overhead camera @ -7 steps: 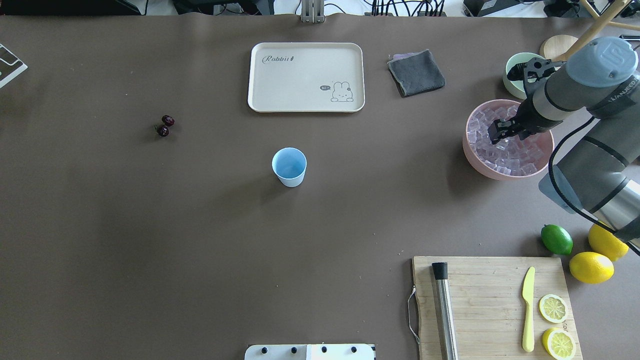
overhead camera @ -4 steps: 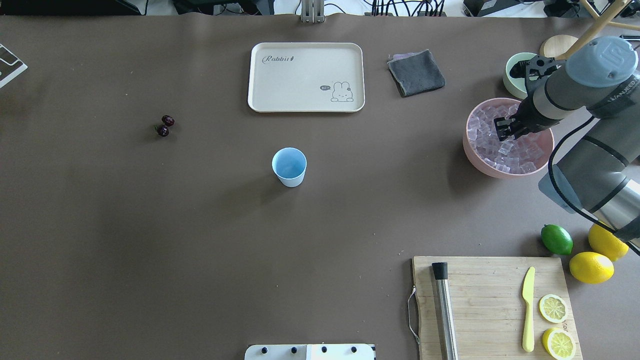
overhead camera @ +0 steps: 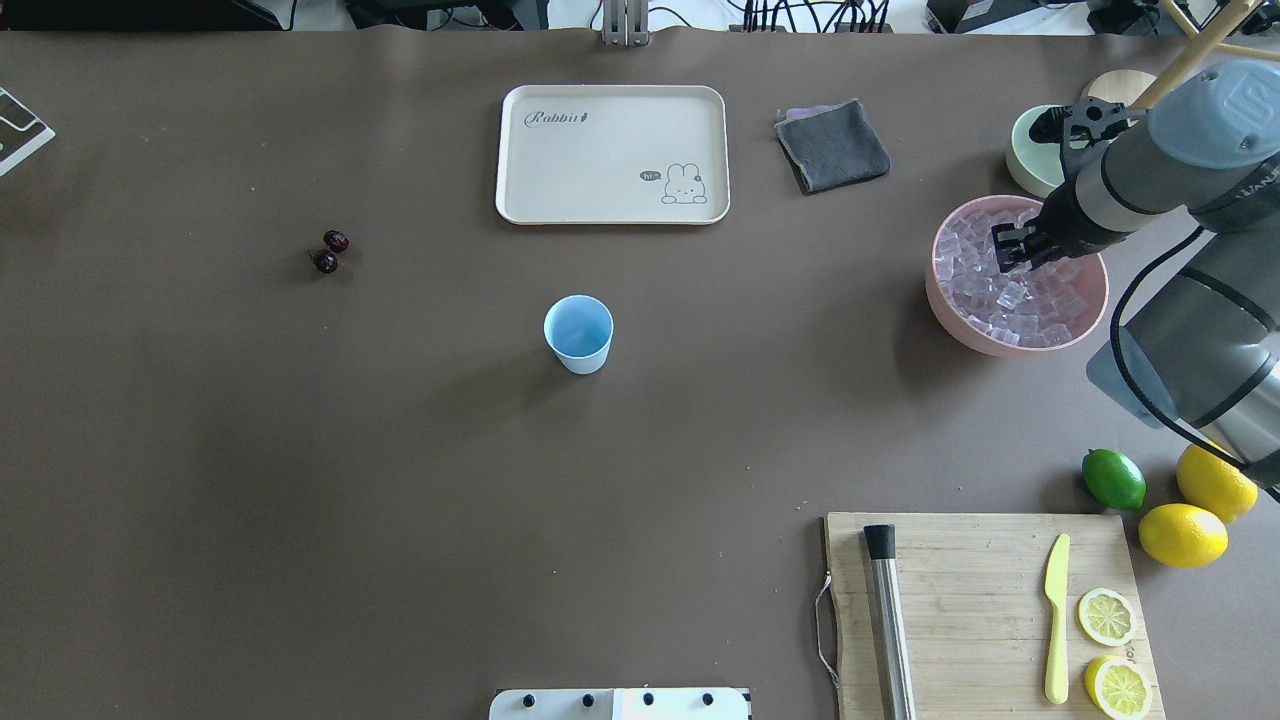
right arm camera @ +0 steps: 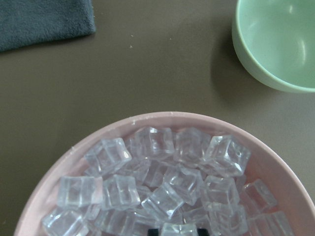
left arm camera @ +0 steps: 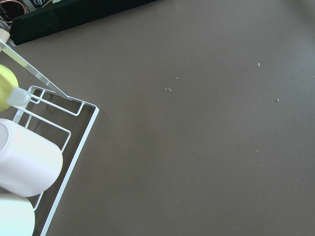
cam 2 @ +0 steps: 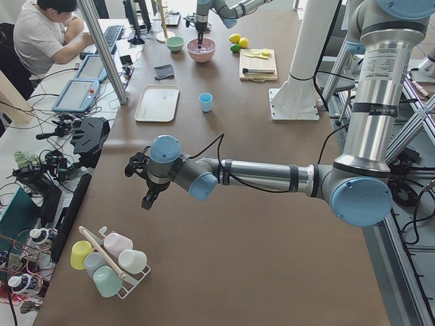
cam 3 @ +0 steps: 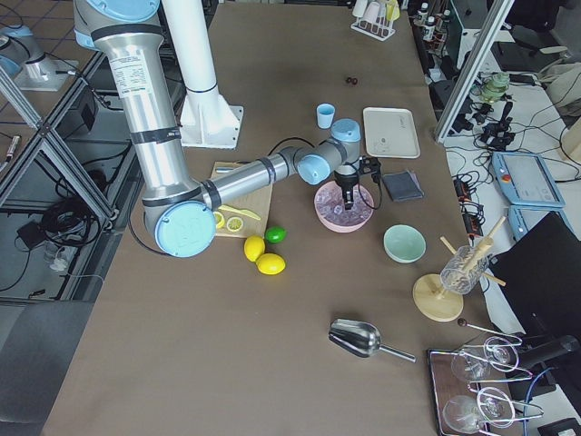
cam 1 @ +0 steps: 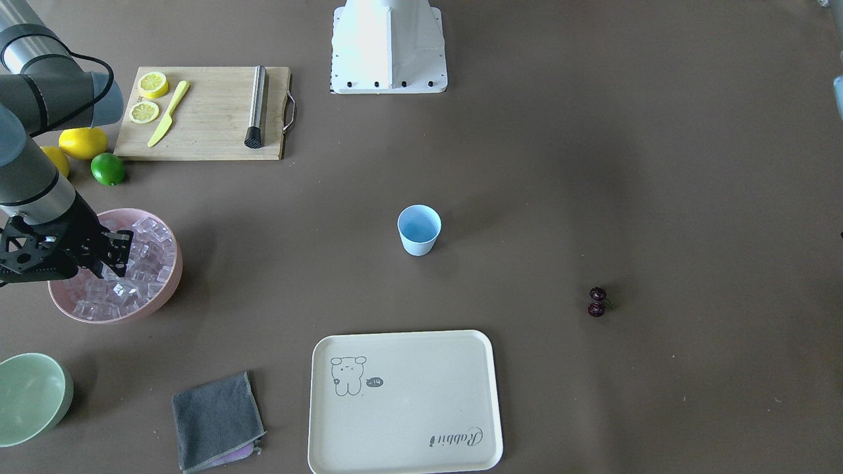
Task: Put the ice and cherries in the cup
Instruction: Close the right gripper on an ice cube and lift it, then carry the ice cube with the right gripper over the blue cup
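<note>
Since a second ago, our right gripper [overhead camera: 1012,252] is edging from the middle of the pink bowl [overhead camera: 955,325] toward its 12 o'clock side in the overhead view, with its fingers drawing closer together.

We are taking clock bearings from the cup in that same view. We are working over the brown table [overhead camera: 300,450]. Our left arm is hanging above its far left end beside a rack of cups [cam 2: 109,261]. We cannot tell whether the left gripper [cam 2: 146,202] is spread or closed, since only the side camera is catching it.

The cutting board [overhead camera: 980,580] is lying at 4 o'clock and the cream tray [overhead camera: 612,153] at 12 o'clock. The pink bowl is sitting at 3 o'clock, heaped with ice [right arm camera: 170,191], and the right gripper is dipping into that heap. In the wrist view its two dark tips seem to be pinching one cube between them, though only the bottom edge of the frame is showing this.

The cup [overhead camera: 578,335] is standing upright mid-table. The cherries [overhead camera: 325,262] are lying at roughly 9 o'clock, well apart from it.
</note>
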Available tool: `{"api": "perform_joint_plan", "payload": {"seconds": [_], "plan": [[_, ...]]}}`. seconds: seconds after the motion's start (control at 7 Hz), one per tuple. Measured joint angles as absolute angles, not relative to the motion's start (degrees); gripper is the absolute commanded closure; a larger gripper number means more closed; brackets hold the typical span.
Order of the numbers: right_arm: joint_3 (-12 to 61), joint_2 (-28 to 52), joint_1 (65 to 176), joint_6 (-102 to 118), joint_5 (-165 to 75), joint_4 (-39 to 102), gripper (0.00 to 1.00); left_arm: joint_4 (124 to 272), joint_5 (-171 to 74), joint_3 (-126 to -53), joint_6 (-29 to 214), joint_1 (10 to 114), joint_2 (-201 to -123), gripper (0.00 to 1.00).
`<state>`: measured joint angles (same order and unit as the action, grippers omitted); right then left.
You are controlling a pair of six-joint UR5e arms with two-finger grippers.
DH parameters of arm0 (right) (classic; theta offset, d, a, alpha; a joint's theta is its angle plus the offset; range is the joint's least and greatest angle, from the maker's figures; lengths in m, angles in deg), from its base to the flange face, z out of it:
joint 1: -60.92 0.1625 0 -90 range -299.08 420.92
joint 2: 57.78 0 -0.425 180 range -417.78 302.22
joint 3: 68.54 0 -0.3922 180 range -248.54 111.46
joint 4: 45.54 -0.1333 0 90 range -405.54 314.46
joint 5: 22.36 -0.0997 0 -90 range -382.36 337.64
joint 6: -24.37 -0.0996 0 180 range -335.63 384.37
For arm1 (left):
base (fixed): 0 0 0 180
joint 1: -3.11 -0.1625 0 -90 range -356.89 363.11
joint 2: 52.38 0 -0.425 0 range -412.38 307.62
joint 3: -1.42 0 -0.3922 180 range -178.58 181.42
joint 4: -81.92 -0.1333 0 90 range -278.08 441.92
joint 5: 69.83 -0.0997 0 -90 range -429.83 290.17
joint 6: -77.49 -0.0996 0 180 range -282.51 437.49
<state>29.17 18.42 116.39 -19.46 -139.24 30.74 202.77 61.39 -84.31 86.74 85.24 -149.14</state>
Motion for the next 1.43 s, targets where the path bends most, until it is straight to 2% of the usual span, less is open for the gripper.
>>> {"api": "perform_joint_plan", "payload": {"seconds": [0.29,0.43,0.71,1.0,1.43], "plan": [[36.54,15.88,118.67,-19.42,-142.7,39.68,1.0,202.77,61.39,-84.35,86.8,85.21,-149.21,0.02],[38.97,11.73,118.83,-19.64,-145.1,44.5,1.0,202.77,61.39,-84.4,86.83,85.2,-149.22,0.02],[39.17,2.4,113.89,-21.0,-146.3,48.81,1.0,202.79,61.4,-84.53,86.85,85.2,-149.31,0.02],[34.38,-8.55,104.31,-27.33,-140.15,49.4,1.0,202.8,61.4,-84.39,87.03,84.97,-149.72,0.02],[21.57,-21.41,92.15,-34.95,-125.89,48.31,1.0,202.79,61.39,-83.39,86.99,84.15,-149.99,0.02]]}}
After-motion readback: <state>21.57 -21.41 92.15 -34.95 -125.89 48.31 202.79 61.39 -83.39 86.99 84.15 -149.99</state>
